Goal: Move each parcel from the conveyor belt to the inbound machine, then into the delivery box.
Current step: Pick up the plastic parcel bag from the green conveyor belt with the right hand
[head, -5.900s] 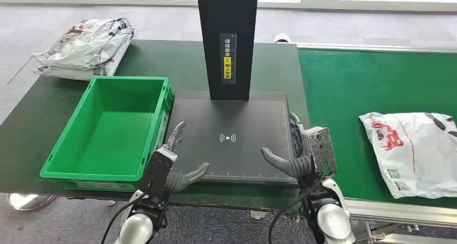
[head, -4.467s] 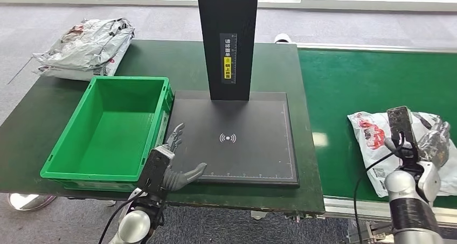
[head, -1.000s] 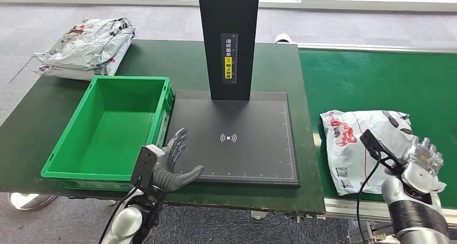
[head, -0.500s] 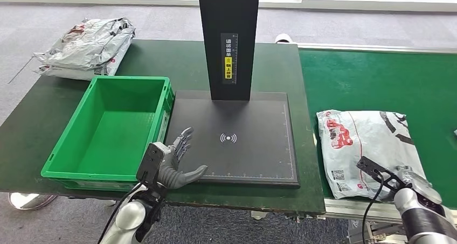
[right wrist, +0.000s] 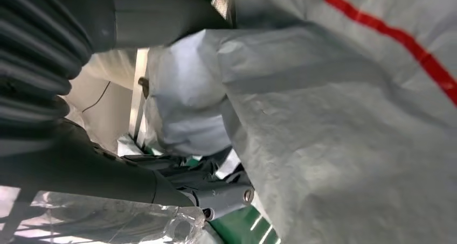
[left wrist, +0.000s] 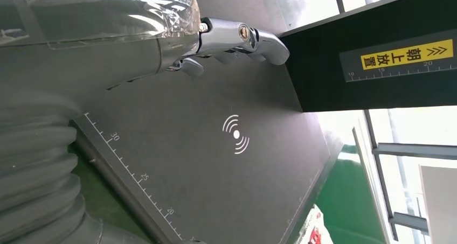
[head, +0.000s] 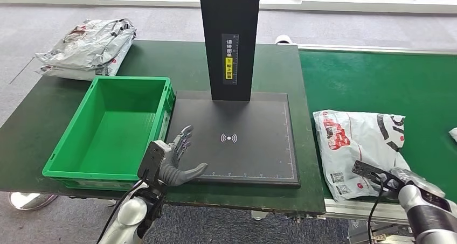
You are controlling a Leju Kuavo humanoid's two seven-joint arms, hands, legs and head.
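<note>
A: Parcel (head: 360, 146) appearance? 
B: White-grey poly mailer, crumpled, red logo at one end, black marks at the other, small printed labels near the front edge. Flat on the green belt (head: 377, 77), at about 4 o'clock from the scanner pad (head: 253, 147), near the belt's front edge.

A: Right hand (right wrist: 215, 193)? 
B: At the parcel's near corner. In the wrist view the thumb lies across the bag's top and the dark fingers lie under its edge, so it pinches the bag. In the head view only the wrist is clear.

A: Left hand (head: 173, 160)? 
B: Fingers spread, holding nothing, over the pad's near left corner, just beside the crate (head: 64, 152).

A: Counts? 
B: One parcel on the belt; a sliver of something white (head: 453, 134) at the belt's far right edge, cannot tell what. One green crate, nothing in it. One pad with one black column (head: 229, 18) at its 12 o'clock. One heap of grey bags (head: 86, 47) on the worktop (head: 178, 61) at 10 o'clock; number in it unclear.
</note>
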